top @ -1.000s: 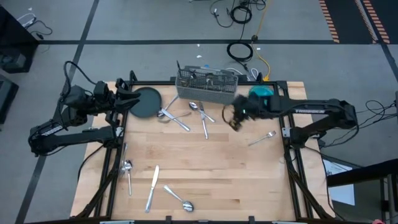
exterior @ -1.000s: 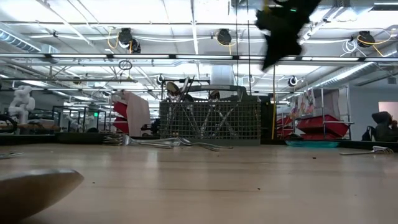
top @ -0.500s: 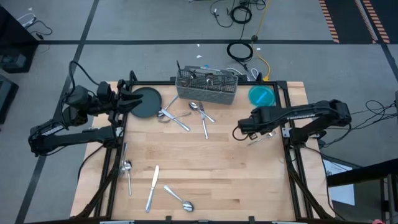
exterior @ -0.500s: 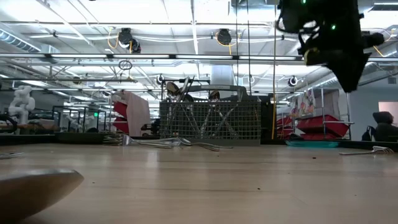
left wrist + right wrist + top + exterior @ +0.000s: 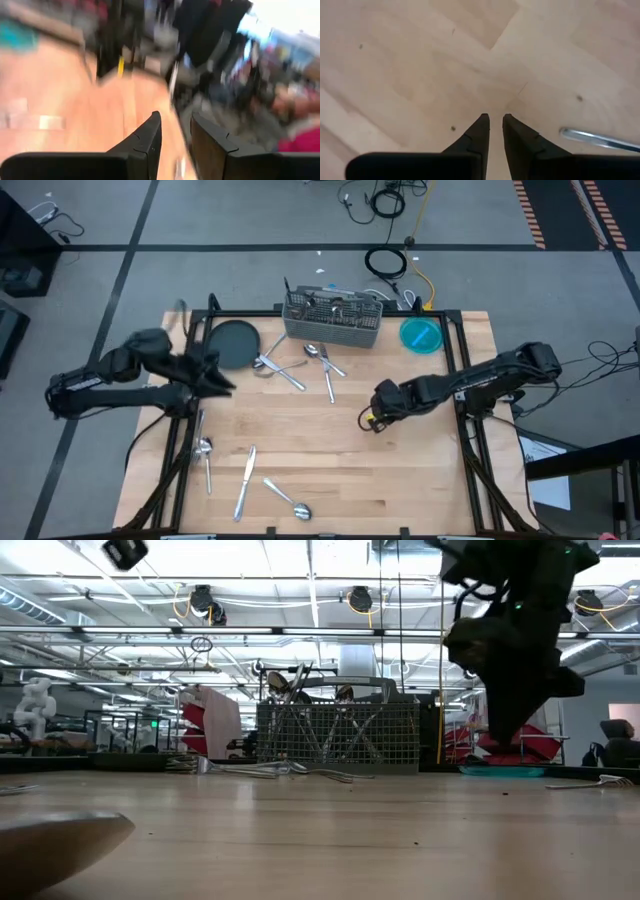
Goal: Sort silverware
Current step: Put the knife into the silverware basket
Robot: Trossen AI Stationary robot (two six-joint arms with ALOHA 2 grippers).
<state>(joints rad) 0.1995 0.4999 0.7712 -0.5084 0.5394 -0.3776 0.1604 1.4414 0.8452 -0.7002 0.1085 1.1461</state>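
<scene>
The high view looked straight down from well above, taking in the whole wooden worktop [image 5: 330,450], both arms and the grey floor around them. The low view sat at worktop height, facing level across the boards toward the wire-mesh caddy [image 5: 338,732] and the room behind; that caddy [image 5: 332,320] also showed at the far edge from above. The left wrist view pointed past its own dark fingers [image 5: 145,142] across the worktop's edge into the room, heavily blurred. The right wrist view looked steeply down, close to the boards, past its fingers [image 5: 479,131].
</scene>
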